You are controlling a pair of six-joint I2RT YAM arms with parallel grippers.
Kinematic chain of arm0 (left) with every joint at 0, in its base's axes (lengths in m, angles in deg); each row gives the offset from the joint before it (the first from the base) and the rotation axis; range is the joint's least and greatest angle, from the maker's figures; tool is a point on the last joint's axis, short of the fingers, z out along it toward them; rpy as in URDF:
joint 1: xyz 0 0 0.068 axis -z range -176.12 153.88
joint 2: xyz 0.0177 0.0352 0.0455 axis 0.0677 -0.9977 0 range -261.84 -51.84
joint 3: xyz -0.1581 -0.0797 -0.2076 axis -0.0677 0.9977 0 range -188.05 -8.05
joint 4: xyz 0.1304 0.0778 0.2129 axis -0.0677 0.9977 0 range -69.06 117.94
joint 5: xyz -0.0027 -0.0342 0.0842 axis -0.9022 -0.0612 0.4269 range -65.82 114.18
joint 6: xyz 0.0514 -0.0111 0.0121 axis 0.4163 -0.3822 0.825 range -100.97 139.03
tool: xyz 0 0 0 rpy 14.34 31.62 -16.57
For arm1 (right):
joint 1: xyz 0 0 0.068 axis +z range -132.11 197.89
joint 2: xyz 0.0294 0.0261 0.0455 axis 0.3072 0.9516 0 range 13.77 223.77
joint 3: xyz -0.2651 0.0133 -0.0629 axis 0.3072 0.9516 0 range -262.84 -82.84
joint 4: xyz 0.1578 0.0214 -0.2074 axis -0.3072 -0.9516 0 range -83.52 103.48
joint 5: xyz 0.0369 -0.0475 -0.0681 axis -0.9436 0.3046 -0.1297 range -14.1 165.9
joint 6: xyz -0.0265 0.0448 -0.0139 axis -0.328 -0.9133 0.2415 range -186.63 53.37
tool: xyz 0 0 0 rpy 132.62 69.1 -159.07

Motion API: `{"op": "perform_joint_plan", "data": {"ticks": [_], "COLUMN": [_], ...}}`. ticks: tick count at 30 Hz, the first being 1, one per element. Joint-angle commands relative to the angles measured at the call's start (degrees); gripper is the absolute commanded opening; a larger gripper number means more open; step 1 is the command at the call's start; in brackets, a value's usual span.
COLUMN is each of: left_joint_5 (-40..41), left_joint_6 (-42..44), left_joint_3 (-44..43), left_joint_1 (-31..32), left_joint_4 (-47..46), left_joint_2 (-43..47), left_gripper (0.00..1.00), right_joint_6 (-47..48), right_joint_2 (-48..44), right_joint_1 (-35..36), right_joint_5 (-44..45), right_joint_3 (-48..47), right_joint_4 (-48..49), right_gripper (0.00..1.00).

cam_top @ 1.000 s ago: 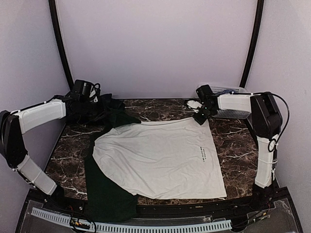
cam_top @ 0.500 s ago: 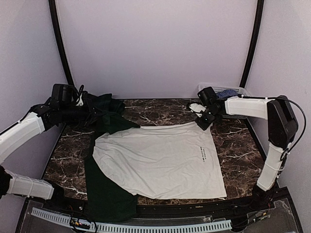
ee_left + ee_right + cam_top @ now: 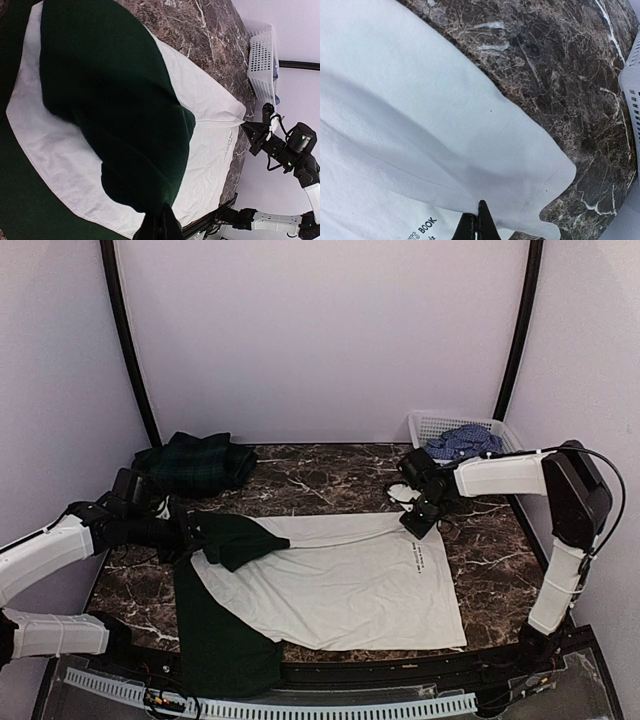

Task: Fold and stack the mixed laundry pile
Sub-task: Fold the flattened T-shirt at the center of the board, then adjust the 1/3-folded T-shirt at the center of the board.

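Observation:
A white shirt (image 3: pixel 340 580) with dark green sleeves lies flat on the marble table. My left gripper (image 3: pixel 190 535) is shut on the far green sleeve (image 3: pixel 235 538), which is folded over the white body's left part. In the left wrist view the jaws (image 3: pixel 160 225) pinch that sleeve (image 3: pixel 115 100). My right gripper (image 3: pixel 417 520) is shut on the shirt's far right corner, and its closed tips (image 3: pixel 479 220) pinch the white cloth (image 3: pixel 445 125). The near green sleeve (image 3: pixel 215 640) lies at the front left. A dark green plaid garment (image 3: pixel 195 462) sits at the back left.
A white lattice basket (image 3: pixel 432 424) stands at the back right corner with a blue-and-white check shirt (image 3: pixel 462 441) in it; its wall (image 3: pixel 632 95) is close to my right gripper. Bare marble (image 3: pixel 320 470) shows behind the white shirt. A perforated white rail (image 3: pixel 300 708) runs along the front.
Both arms came toward the front. The left drew the green sleeve down onto the white body, uncovering the plaid garment. The right pulled the far right corner forward.

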Motion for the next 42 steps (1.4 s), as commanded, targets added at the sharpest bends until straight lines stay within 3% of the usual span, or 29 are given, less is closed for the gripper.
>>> {"op": "perform_joint_plan", "data": {"ticks": [1, 10, 12, 14, 15, 18, 23, 29, 37, 42], "left_joint_5": [0.04, 0.58, -0.73, -1.33, -1.23, 0.21, 10.73, 11.0, 16.63, 20.87], "left_joint_6": [-0.87, 0.15, 1.0, 2.64, 3.25, 6.25, 12.73, 16.96, 22.29, 26.09], "left_joint_3": [3.2, 4.8, 4.07, 2.51, 1.09, -2.75, -11.1, -11.9, -12.33, -14.92], "left_joint_1": [0.28, 0.28, 0.28, 0.28, 0.28, 0.29, 0.29, 1.76, 13.89, 20.55], "left_joint_4": [-2.3, -2.52, -2.1, -0.57, 1.04, 4.89, 14.87, 16.15, 17.29, 19.07], "left_joint_2": [-0.44, -2.28, -2.31, -1.79, -0.86, 1.28, 1.57, -1.4, -6.24, -12.0], "left_gripper": [0.0, 0.0, 0.08, 0.22, 0.36, 0.49, 0.53, 0.53, 0.51, 0.44], "right_joint_6": [-2.76, -4.9, -6.15, -6.99, -7.44, -8.49, -9.52, -12.44, -18.19, -18.68], "right_joint_2": [2.32, 2.9, 2.91, 1.28, 0.49, -4.38, -7.72, -7.69, -7.27, -3.34], "right_joint_1": [1.15, 2.35, 2.4, 2.48, 2.48, 2.44, 2.47, 4.77, 8.66, 8.8], "right_joint_5": [1.31, 1.56, 1.76, 1.7, 1.48, 0.76, -3.87, -15.5, -29.12, -31.23], "right_joint_3": [1.49, 1.5, 1.09, 1.14, 1.2, 0.86, -3.22, -7.01, -9.58, -10.23], "right_joint_4": [-0.56, -3.18, -5.27, -6.52, -6.68, -6.8, -7.13, -4.51, 3.13, 4.58], "right_gripper": [0.0, 0.01, 0.29, 0.48, 0.54, 0.66, 0.67, 0.63, 0.58, 0.54]}}
